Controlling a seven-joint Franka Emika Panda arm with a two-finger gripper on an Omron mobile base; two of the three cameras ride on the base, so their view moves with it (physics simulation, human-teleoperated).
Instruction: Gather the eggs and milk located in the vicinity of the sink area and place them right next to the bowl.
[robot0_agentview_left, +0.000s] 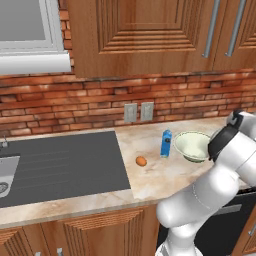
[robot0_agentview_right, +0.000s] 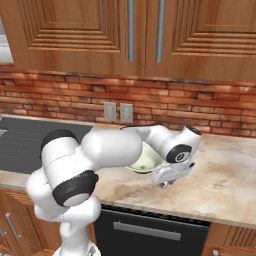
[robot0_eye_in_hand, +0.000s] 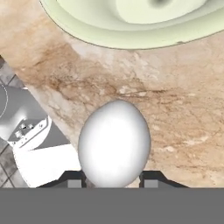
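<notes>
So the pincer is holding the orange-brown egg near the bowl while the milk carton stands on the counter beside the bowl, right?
Not quite: the egg in the pincer is the white egg, as the hand view shows, with the bowl just beyond it. The orange-brown egg lies on the counter near the sink in the left base view. The milk carton does stand beside the bowl.

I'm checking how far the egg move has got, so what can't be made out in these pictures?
- White egg, hand view: whether it rests on the counter or hangs above it; it covers the fingertips.
- Gripper, right base view: jaws too small to read.
- Bowl, right base view: mostly behind the arm; milk carton and brown egg appear in the left base view.
</notes>
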